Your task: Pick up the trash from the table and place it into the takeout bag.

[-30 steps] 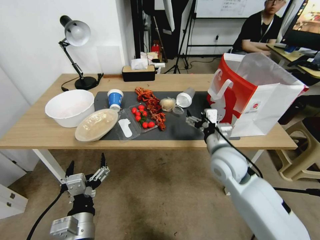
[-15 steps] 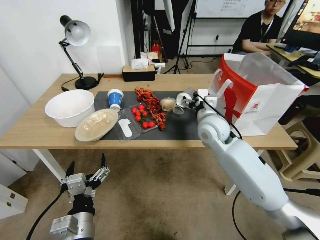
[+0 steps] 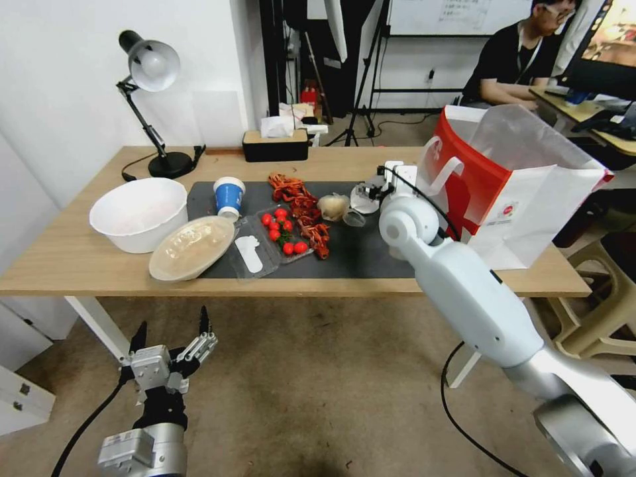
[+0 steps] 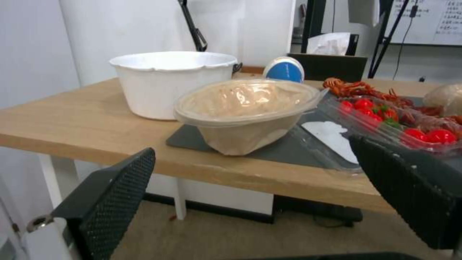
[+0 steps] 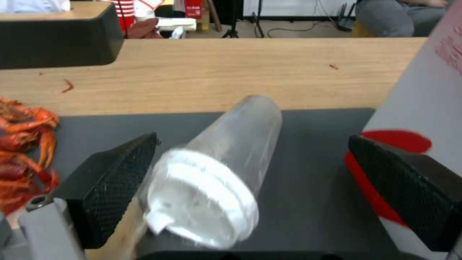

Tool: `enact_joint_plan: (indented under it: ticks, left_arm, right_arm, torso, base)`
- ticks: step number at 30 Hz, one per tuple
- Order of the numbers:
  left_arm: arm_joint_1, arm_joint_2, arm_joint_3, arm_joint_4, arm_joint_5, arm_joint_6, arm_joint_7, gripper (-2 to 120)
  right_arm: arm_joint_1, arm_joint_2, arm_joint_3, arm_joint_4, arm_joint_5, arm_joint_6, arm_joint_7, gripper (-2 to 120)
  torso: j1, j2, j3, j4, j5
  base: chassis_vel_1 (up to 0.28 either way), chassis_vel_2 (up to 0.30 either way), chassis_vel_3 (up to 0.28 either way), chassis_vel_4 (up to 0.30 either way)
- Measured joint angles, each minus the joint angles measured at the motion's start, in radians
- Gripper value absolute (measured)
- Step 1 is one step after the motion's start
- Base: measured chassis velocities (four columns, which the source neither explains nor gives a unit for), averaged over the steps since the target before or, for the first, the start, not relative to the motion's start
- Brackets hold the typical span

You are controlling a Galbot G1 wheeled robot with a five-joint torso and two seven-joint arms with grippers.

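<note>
Cup (image 5: pixel 216 173) lies on its side on the mat near the worktop's far edge, beside the bag (image 3: pixel 503 192). Right tool (image 5: pixel 250 187) straddles it, spread wide. Probably light, thin-walled, slippery; grip mid-body gently.

The left hand (image 4: pixel 255 202) is held level in front of the bench (image 4: pixel 62 122), a little above its top, over a brown floor. Its two black fingers (image 4: pixel 115 195) are spread wide apart with nothing between them. On the bench edge sits a beige oval bowl with a clear lid (image 4: pixel 245 112), partly on a dark grey mat (image 4: pixel 284 151). A big white bowl (image 4: pixel 173 81) stands just behind it. A blue-and-white paper cup (image 4: pixel 285 69) peeks out farther back. Beside the beige bowl lies a clear tray (image 4: pixel 332 133) with red tomatoes (image 4: pixel 428 134) in it. Orange crayfish shells (image 4: pixel 356 88) lie behind the tray. A black tissue box (image 4: pixel 332 65) sits at the back.
</note>
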Motion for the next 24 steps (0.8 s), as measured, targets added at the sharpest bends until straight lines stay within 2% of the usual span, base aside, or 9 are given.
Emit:
enact_joint_plan:
  ticks: [12, 24]
  left_arm:
    - [-0.003, 0.001, 0.001, 0.004, 0.000, -0.001, -0.001, 100]
    - [-0.003, 0.007, 0.000, 0.004, -0.003, -0.003, -0.004, 100]
  right_arm:
    - [0.142, 0.064, -0.019, -0.192, 0.062, -0.023, -0.028, 100]
    - [0.214, 0.185, -0.018, -0.380, 0.049, -0.039, -0.001, 100]
  torso:
    - [0.000, 0.000, 0.000, -0.0001, 0.0000]
    - [0.000, 0.000, 0.000, 0.0000, 0.0000]
  base:
    - [0.000, 0.000, 0.000, 0.000]
    - [0.000, 0.000, 0.000, 0.000]
